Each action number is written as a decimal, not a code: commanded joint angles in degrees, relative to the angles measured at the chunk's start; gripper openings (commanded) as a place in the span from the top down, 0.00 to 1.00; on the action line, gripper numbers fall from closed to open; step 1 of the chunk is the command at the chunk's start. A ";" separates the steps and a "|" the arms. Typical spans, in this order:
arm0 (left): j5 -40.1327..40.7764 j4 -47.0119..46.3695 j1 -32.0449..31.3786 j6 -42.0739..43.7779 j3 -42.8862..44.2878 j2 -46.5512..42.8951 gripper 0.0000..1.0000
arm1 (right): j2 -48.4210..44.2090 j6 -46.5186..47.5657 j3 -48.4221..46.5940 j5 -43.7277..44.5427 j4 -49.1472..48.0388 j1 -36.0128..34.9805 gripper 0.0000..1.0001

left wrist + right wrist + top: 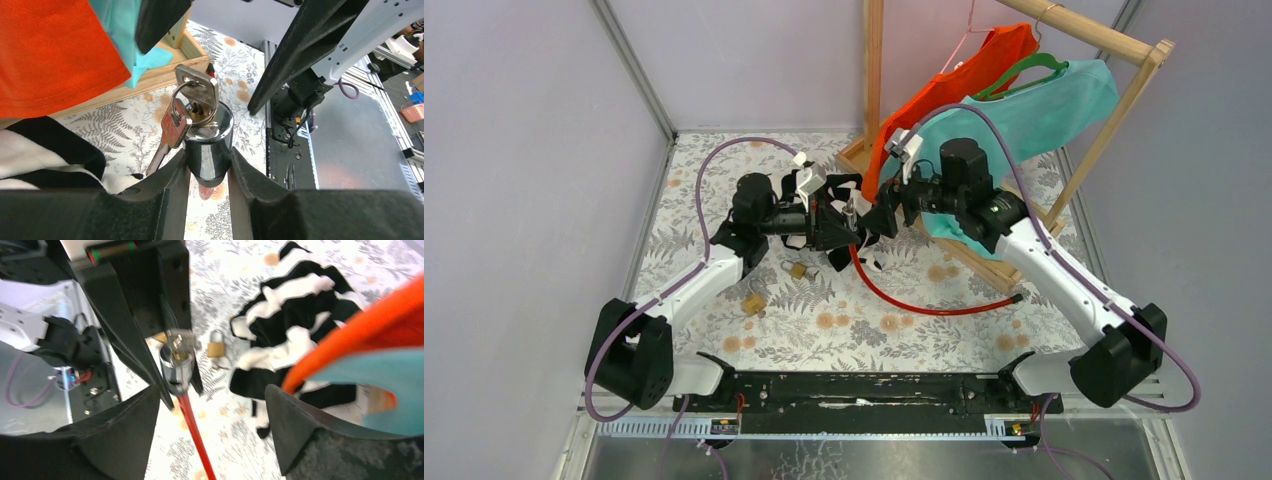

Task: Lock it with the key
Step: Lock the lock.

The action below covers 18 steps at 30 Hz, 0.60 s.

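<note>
My left gripper (207, 172) is shut on the chrome cylinder lock (210, 142) of a red cable (904, 297) and holds it above the table. A silver key (197, 89) stands in the lock's keyhole, with a ring and a second, reddish key (172, 129) hanging from it. My right gripper (212, 395) is open and empty, facing the lock (176, 371) and key (178, 340) from a short distance. In the top view the left gripper (839, 228) and the right gripper (886, 217) almost meet over the table's middle.
A brass padlock (216, 345) and a second one (753, 302) lie on the floral table. A black-and-white striped cloth (295, 340) lies behind the lock. A wooden rack (1124, 95) with an orange shirt (954, 80) and a teal shirt (1044, 110) stands at the back right.
</note>
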<state>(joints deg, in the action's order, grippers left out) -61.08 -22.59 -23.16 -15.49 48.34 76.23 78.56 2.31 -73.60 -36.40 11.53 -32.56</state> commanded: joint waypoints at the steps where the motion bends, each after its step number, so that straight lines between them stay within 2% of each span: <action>1: 2.27 1.57 1.08 2.91 0.02 -1.56 1.00 | -6.40 7.57 2.49 7.84 4.60 1.84 0.15; 6: 5.57 9.47 1.45 9.53 1.76 -2.00 1.00 | -13.67 16.99 6.98 17.51 14.59 3.08 0.12; 13: 7.47 13.39 1.45 14.17 2.60 -1.66 1.00 | -20.80 24.64 13.95 30.91 29.97 5.46 0.10; 18: 8.54 27.17 1.99 22.89 7.58 -1.63 1.00 | -23.27 27.11 19.59 35.24 32.04 7.15 0.09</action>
<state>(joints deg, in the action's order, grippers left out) -53.89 -5.30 -22.02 -1.52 50.74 75.72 56.36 25.12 -56.66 -7.88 38.30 -26.52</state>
